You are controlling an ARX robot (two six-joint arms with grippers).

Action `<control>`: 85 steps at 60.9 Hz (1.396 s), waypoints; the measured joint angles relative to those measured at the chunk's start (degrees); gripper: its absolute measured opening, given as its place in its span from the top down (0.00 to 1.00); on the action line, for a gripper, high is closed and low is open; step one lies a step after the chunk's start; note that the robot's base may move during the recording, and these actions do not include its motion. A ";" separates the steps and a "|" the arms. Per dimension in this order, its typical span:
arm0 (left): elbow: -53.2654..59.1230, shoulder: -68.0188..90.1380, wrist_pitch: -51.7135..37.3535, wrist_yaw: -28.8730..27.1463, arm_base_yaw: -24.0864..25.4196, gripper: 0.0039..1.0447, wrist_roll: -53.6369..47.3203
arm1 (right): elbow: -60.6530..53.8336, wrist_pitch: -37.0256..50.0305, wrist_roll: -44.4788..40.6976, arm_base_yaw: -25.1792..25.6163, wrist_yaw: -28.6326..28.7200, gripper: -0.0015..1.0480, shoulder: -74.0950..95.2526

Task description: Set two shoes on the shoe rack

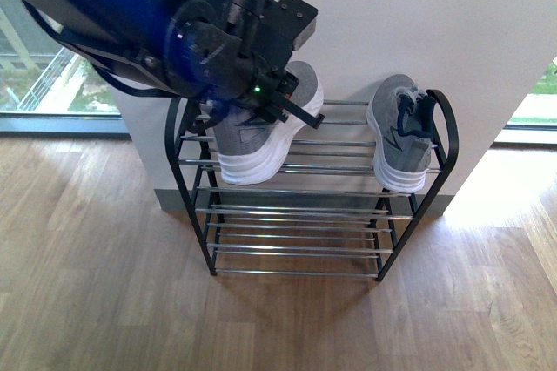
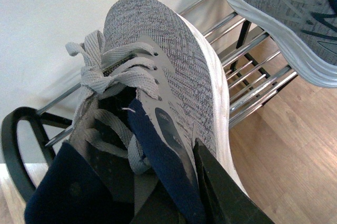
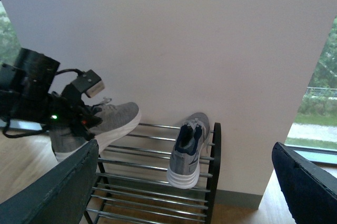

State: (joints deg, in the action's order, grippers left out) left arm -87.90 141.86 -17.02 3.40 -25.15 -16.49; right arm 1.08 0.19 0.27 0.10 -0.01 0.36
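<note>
Wood floor point(image 1: 104, 293), white wall point(image 1: 418, 14) — left fingers point(image 2: 221, 197) gripping grey sneaker point(image 2: 179, 77), right fingers point(image 3: 63, 187) spread wide.

Front view: shoe rack point(image 1: 296, 214) at frame centre, standing on the floor point(image 1: 104, 293) with its back to the wall point(image 1: 418, 14). First sneaker point(image 1: 261, 140) is over the top tier's left end, tilted, toe toward the wall and heel out past the front rods; whether it touches the rods is unclear. Left gripper point(image 1: 291, 110) is on its heel opening, reaching in from upper left. Second sneaker point(image 1: 402, 136) is on the top tier's right end, just inside the side loop, toe to the wall. The sneakers sit well apart with bare rods between them and the lower tiers beneath.
</note>
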 joint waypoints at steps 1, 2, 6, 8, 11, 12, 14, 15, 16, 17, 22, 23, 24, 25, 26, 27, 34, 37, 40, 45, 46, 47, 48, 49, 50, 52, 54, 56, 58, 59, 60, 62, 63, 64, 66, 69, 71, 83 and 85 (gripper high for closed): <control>-1.40 1.20 0.20 -0.55 -0.24 0.99 0.20 | 0.00 0.00 0.00 0.00 0.00 0.09 0.00; -3.48 2.93 0.52 -1.20 -0.55 0.99 0.68 | 0.00 0.00 0.00 0.00 0.00 0.09 0.00; -7.98 6.36 1.53 -2.99 -1.09 0.99 2.43 | 0.00 0.00 0.00 0.00 0.00 0.09 0.00; -9.79 7.65 1.86 -3.39 -1.33 0.99 3.45 | 0.00 0.00 0.00 0.00 0.00 0.09 0.00; -12.39 9.55 2.25 -3.74 -1.64 0.99 5.07 | 0.00 0.00 -0.02 0.00 0.00 0.09 0.00; -12.87 9.84 2.32 -3.89 -1.73 0.99 5.33 | 0.00 0.00 0.00 0.00 0.00 0.09 0.00; -14.45 10.93 2.62 -4.39 -1.97 0.99 5.99 | 0.00 0.00 0.00 0.00 -0.02 0.09 0.00; -15.58 11.61 2.91 -4.50 -2.19 0.99 6.34 | 0.00 0.00 0.00 0.02 0.00 0.09 0.00; -16.13 11.98 3.08 -4.59 -2.29 0.99 6.71 | 0.00 0.00 0.00 0.00 0.00 0.09 0.00; -17.22 12.57 3.30 -4.61 -2.51 0.99 7.04 | 0.00 0.00 0.00 0.00 0.00 0.09 0.00; -21.77 15.28 4.42 -4.79 -3.72 0.99 8.52 | 0.00 0.00 0.00 0.00 0.00 0.09 -0.02; -22.95 15.98 4.85 -4.72 -4.07 0.99 8.81 | 0.00 0.00 0.00 0.02 0.00 0.09 0.00; -24.11 16.57 5.31 -4.70 -4.44 0.99 9.09 | 0.00 0.00 0.00 0.00 0.00 0.09 -0.02; -25.27 17.11 5.79 -4.63 -4.85 0.99 9.46 | 0.00 0.00 0.00 0.02 0.00 0.09 -0.02; -25.81 17.44 6.05 -4.61 -5.03 0.99 9.62 | 0.00 0.00 0.00 0.00 -0.02 0.09 -0.02; -26.97 18.08 6.56 -4.50 -5.44 0.99 9.86 | 0.00 0.00 0.00 0.00 0.00 0.09 -0.02; -34.27 22.16 10.21 -3.43 -7.56 0.99 10.95 | 0.00 0.00 -0.02 0.00 0.00 0.09 -0.02; -36.74 23.67 11.54 -3.43 -8.13 0.99 11.15 | 0.00 0.00 -0.02 0.00 0.00 0.09 -0.02; -39.56 25.46 13.11 -3.89 -8.63 0.99 11.61 | 0.00 0.00 0.00 0.00 0.00 0.09 -0.02; -42.29 27.34 14.27 -4.61 -8.68 0.99 11.89 | 0.00 0.00 0.00 0.00 -0.02 0.09 -0.02; -42.64 27.65 14.32 -4.72 -8.63 0.99 11.93 | 0.00 0.00 -0.02 0.00 0.00 0.09 -0.02; -43.04 27.89 14.36 -4.85 -8.61 0.99 11.98 | 0.00 0.00 0.00 0.00 0.00 0.09 -0.02; -43.45 28.13 14.34 -4.92 -8.57 0.99 12.17 | 0.00 0.00 0.00 0.00 0.00 0.09 -0.02; -43.60 28.26 14.36 -4.94 -8.55 0.99 12.37 | 0.00 0.00 0.00 0.00 0.00 0.09 -0.02; -43.82 28.50 14.36 -4.96 -8.52 0.99 12.66 | 0.00 0.00 0.00 0.02 0.00 0.09 -0.02; -44.26 28.85 14.36 -5.14 -8.52 0.99 12.87 | 0.00 0.00 0.00 0.00 -0.02 0.09 -0.02; -44.61 29.09 14.38 -5.44 -8.55 0.99 13.00 | 0.00 0.00 0.00 0.02 0.00 0.09 -0.02; -45.11 29.57 14.60 -5.86 -8.55 0.99 13.31 | 0.00 0.00 0.00 0.00 -0.02 0.09 -0.04; -45.86 30.01 15.12 -6.10 -8.55 0.99 13.42 | 0.00 0.00 0.00 0.00 0.00 0.09 -0.02; -45.99 30.08 15.28 -6.12 -8.55 0.99 13.42 | 0.00 0.00 -0.02 0.00 0.00 0.09 -0.02; -46.34 30.34 15.54 -6.12 -8.55 0.99 13.42 | 0.00 0.00 0.00 0.02 -0.02 0.09 -0.02; -47.08 30.75 15.93 -6.32 -8.57 0.99 13.40 | 0.00 0.00 -0.02 0.00 0.00 0.09 -0.02; -47.28 30.84 15.98 -6.40 -8.57 0.99 13.40 | 0.00 0.00 -0.02 0.00 -0.02 0.09 -0.02; -47.65 31.04 16.06 -6.56 -8.61 0.99 13.42 | 0.00 0.00 0.00 0.00 0.00 0.09 -0.02; -48.17 31.45 16.24 -6.88 -8.61 0.99 13.42 | 0.00 0.00 0.00 0.02 0.00 0.09 -0.02; -48.89 31.87 16.28 -7.15 -8.61 0.99 13.57 | 0.00 0.00 0.00 0.02 -0.02 0.09 -0.02; -49.29 32.26 16.31 -7.34 -8.61 0.99 13.70 | 0.00 0.00 -0.02 0.02 0.00 0.09 -0.02; -44.44 29.70 11.76 -8.63 -8.61 0.63 16.98 | 0.00 0.00 0.00 0.00 0.00 0.09 -0.04; -41.86 27.82 10.43 -9.38 -8.61 0.54 18.01 | 0.00 0.00 0.00 0.00 0.00 0.09 -0.02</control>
State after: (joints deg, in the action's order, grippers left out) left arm -129.75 169.69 -6.59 -5.98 -33.76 1.52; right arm 1.08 0.19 0.27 0.10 -0.01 0.34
